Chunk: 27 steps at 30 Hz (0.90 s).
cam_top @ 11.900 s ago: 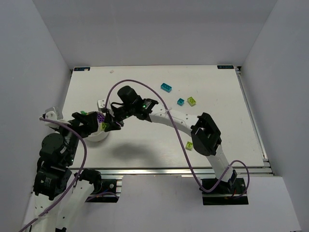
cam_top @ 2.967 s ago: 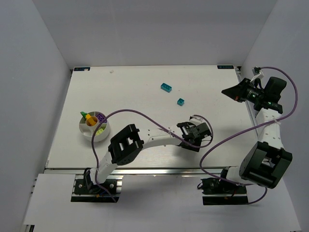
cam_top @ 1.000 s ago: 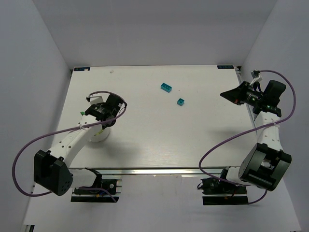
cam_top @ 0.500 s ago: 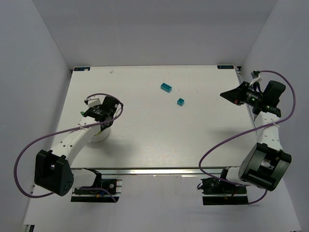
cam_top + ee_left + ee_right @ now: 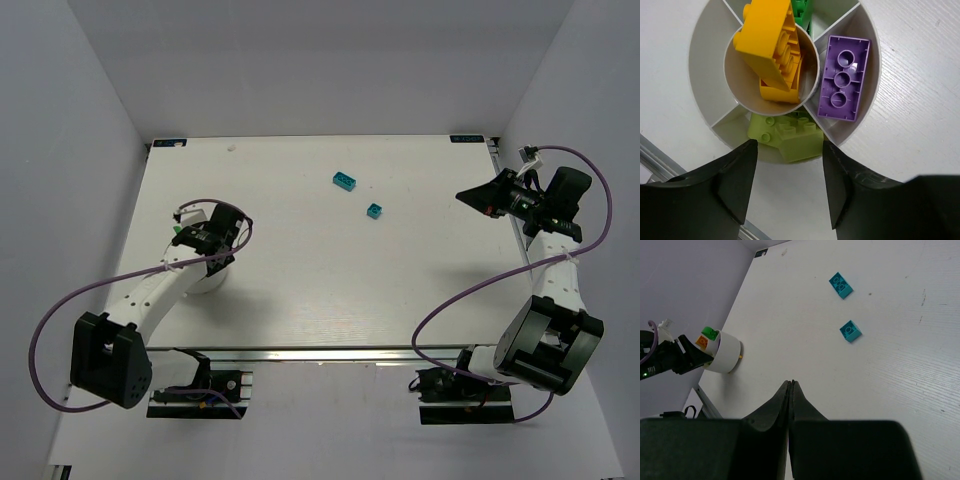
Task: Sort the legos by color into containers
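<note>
Two cyan legos (image 5: 345, 180) (image 5: 375, 211) lie loose; left hand (image 5: 787, 147) released above bowl (image 5: 702, 75), right hand (image 5: 791, 382) clenched empty.

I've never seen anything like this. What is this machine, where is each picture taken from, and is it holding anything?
It is a robot: a left arm and a right arm bolted at the near edge of a table, each ending in a two-finger gripper. One picture looks down from overhead; the others come from cameras on the wrists. The left gripper hangs open and empty over a divided white bowl holding orange-yellow bricks in its middle cup, a purple brick, lime green bricks and a dark green brick. The right gripper is shut on nothing. A longer cyan brick and a smaller cyan brick lie loose on the table.
</note>
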Available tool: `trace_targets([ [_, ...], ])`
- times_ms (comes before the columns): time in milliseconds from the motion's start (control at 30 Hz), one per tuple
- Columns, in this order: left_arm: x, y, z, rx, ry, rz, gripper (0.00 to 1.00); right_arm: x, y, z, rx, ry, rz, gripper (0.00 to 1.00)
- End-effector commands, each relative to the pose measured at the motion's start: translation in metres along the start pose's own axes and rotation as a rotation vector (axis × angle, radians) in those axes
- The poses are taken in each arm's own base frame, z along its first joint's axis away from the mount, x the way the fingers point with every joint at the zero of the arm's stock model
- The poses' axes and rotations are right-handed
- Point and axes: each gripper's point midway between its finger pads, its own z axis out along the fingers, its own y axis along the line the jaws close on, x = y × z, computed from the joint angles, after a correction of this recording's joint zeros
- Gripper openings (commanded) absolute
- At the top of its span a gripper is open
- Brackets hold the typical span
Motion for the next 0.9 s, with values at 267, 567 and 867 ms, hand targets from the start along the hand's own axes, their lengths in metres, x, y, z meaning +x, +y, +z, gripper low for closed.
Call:
trace_targets([
  [267,-0.046,-0.016,-0.061,0.264,-0.102,-0.057,0.55,0.009,0.031,0.003,-0.193,0.048,-0.148,0.17],
  [567,-0.034,-0.069,-0.145,0.947,-0.211,0.205,0.29,0.062,0.011,0.081,-0.020,0.314,-0.533,0.77],
  [867,0.015,-0.081,-0.150,1.155,-0.145,0.327,0.90,0.091,-0.085,0.175,0.304,0.647,-0.678,0.89],
])
